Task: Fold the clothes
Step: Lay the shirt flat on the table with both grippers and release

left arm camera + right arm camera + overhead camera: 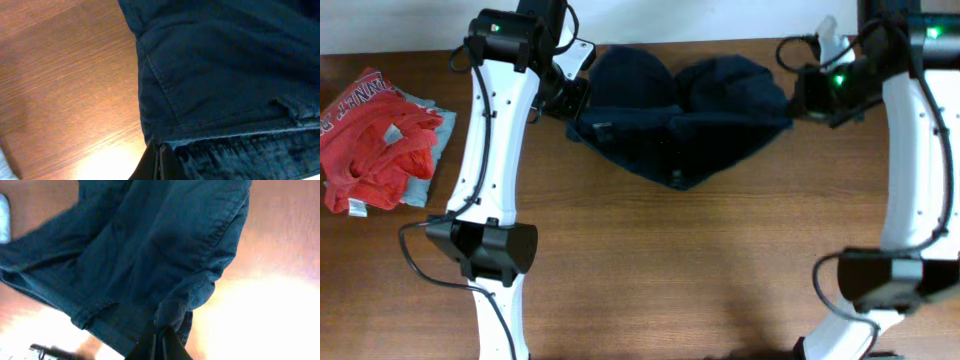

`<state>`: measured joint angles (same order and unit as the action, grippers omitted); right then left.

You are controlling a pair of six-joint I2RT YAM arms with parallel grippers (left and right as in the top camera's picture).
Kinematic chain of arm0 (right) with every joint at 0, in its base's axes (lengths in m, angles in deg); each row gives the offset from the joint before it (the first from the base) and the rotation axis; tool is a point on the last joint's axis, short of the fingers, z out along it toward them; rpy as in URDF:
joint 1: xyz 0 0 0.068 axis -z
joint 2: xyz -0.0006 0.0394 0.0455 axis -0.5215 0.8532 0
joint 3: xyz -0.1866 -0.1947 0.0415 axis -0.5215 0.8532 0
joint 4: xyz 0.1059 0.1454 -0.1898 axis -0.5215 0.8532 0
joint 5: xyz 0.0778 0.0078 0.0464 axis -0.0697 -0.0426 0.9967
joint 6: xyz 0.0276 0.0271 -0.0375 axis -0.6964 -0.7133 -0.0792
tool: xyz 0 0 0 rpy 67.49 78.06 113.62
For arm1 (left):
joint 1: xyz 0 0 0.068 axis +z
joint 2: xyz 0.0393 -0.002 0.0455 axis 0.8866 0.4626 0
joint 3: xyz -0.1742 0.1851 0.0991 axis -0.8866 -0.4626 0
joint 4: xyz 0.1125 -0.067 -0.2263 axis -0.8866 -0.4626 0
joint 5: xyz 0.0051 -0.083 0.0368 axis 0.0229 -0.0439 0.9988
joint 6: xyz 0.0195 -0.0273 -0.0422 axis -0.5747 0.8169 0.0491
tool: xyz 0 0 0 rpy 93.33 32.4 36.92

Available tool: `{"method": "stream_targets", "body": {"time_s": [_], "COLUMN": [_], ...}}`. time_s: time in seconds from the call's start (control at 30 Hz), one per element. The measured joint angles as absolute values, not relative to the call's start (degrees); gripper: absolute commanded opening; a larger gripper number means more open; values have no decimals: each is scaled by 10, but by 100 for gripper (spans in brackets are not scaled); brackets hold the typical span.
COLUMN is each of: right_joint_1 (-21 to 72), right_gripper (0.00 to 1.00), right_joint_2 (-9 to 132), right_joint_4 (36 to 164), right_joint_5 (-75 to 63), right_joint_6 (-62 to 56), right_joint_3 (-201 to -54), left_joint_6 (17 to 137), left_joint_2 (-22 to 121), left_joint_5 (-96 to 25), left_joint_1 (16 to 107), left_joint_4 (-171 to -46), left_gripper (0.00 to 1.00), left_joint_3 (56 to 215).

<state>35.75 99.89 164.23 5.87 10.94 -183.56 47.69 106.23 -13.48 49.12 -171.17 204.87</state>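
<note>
The navy garment [680, 120] is found at the far middle of the wooden surface [670, 260], stretched between the two tools, with its lower edge running down to a blunt point toward the near side. The left tool [572, 95] is seen at the garment's left edge, and the right tool [800, 98] at its right edge. In the left wrist view the fingers of the left tool [160, 162] are pressed together, and a hemmed edge of the dark cloth [225, 75] is pinched between them; a stitched seam is seen running down the fabric, and bare surface is seen to the left of it. In the right wrist view the right tool [159, 340] is likewise closed, with a bunched fold of the cloth [150, 245] clamped at its tip and the rest of the garment hanging away in loose folds with seams showing. Whether the gripped edges are raised clear of the surface cannot be told from overhead. A red garment [375, 140] with white lettering is noted crumpled at the far left of the surface, well apart from the navy garment, and a light grey garment [438, 140] is seen lying partly under it. Both white arms are noted reaching from the near edge to the far side.
</note>
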Motion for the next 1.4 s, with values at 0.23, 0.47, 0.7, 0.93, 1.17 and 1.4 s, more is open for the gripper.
{"method": "stream_targets", "body": {"time_s": [0.23,0.47,0.7,0.93,1.17,1.4], "right_joint_1": [358,358,358,359,361,363], "right_gripper": [4,4,4,4,4,47], "right_joint_2": [929,928,927,926,925,925], "right_joint_4": [1632,1602,1566,1512,1472,1467], "right_joint_5": [39,34,24,8,2,-9], "right_joint_6": [109,109,110,109,104,97], "right_joint_3": [-1645,-1548,-1452,-1330,-1259,-1254], "left_joint_6": [480,479,478,478,478,477], "left_joint_2": [1055,1051,1051,1051,1051,1051], "left_joint_5": [-175,-186,-194,-180,-170,-161], "left_joint_1": [491,491,483,462,449,449], "left_joint_4": [-1714,-1703,-1640,-1615,-1588,-1542], "left_gripper": [0,0,0,0,0,52], "left_joint_3": [2009,1846,1726,1669,1605,1534]}}
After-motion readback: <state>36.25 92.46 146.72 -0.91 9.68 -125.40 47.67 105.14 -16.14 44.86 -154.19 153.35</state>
